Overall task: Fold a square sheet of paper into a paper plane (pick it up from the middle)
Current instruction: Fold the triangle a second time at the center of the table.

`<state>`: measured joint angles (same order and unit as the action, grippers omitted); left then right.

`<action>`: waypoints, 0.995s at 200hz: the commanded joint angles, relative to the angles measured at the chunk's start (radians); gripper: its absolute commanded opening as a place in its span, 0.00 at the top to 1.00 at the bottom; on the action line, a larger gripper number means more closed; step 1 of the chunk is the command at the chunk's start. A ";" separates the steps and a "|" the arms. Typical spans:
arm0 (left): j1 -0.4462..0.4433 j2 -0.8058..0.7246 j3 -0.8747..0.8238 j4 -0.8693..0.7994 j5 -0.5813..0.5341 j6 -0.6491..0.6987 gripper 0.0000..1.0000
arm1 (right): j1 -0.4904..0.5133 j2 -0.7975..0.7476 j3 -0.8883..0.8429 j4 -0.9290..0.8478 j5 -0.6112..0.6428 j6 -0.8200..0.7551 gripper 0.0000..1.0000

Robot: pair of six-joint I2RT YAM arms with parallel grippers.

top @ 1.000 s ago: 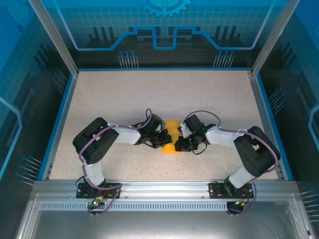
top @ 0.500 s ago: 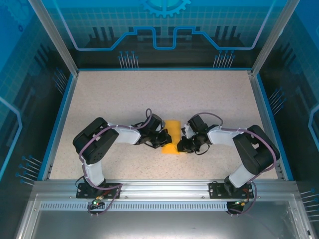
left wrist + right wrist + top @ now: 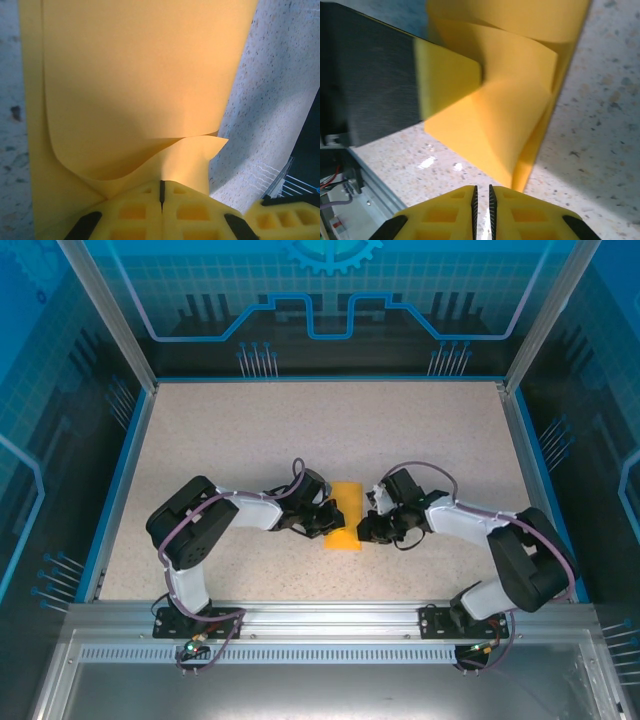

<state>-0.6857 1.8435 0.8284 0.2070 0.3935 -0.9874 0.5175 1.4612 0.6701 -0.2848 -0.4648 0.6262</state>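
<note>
Left gripper (image 3: 161,192) is clamped on the left side of the paper (image 3: 345,515), a folded strip mid-table (image 3: 250,430); its wrist view reveals a curled upper flap. Right gripper (image 3: 482,196), fingers nearly together, grips nothing; the paper's corner sits just beyond. No writing legible.

Folded orange-yellow paper (image 3: 345,516), mid-table
</note>
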 commanded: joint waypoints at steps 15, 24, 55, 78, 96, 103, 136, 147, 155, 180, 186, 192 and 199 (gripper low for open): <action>-0.008 0.025 -0.003 -0.060 -0.020 0.029 1.00 | 0.036 0.060 0.058 0.022 -0.030 0.038 0.83; -0.009 0.025 -0.002 -0.060 -0.018 0.029 1.00 | 0.036 0.090 0.066 0.031 -0.026 0.045 0.83; -0.008 0.023 -0.002 -0.060 -0.017 0.028 1.00 | 0.038 0.164 0.070 0.040 -0.031 0.043 0.84; -0.009 0.022 -0.003 -0.061 -0.019 0.028 1.00 | 0.032 0.169 0.031 0.007 0.000 0.018 0.84; -0.009 0.023 -0.006 -0.061 -0.022 0.029 1.00 | 0.017 0.160 -0.011 -0.003 0.008 0.004 0.84; -0.007 0.024 -0.007 -0.060 -0.022 0.028 1.00 | 0.010 0.154 -0.028 -0.004 0.009 0.001 0.84; -0.007 0.025 -0.010 -0.063 -0.028 0.024 1.00 | -0.004 0.118 -0.071 -0.012 -0.019 -0.026 0.84; -0.007 0.024 -0.009 -0.066 -0.031 0.025 1.00 | -0.004 0.109 -0.078 -0.019 -0.029 -0.032 0.84; -0.008 0.023 -0.009 -0.067 -0.031 0.027 1.00 | -0.005 0.102 -0.086 -0.020 -0.035 -0.038 0.84; -0.008 0.024 -0.008 -0.070 -0.031 0.025 1.00 | -0.004 0.088 -0.104 -0.037 -0.045 -0.058 0.83; -0.008 0.025 -0.006 -0.072 -0.032 0.026 1.00 | -0.004 0.085 -0.109 -0.042 -0.041 -0.062 0.83; -0.007 0.023 -0.007 -0.072 -0.031 0.026 1.00 | -0.004 0.081 -0.112 -0.052 -0.032 -0.066 0.83; -0.008 0.023 -0.007 -0.072 -0.032 0.026 1.00 | -0.005 0.079 -0.114 -0.064 -0.021 -0.069 0.83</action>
<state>-0.6922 1.8435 0.8284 0.2047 0.3943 -0.9859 0.5217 1.5471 0.5995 -0.2028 -0.5030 0.5907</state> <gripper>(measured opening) 0.050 0.167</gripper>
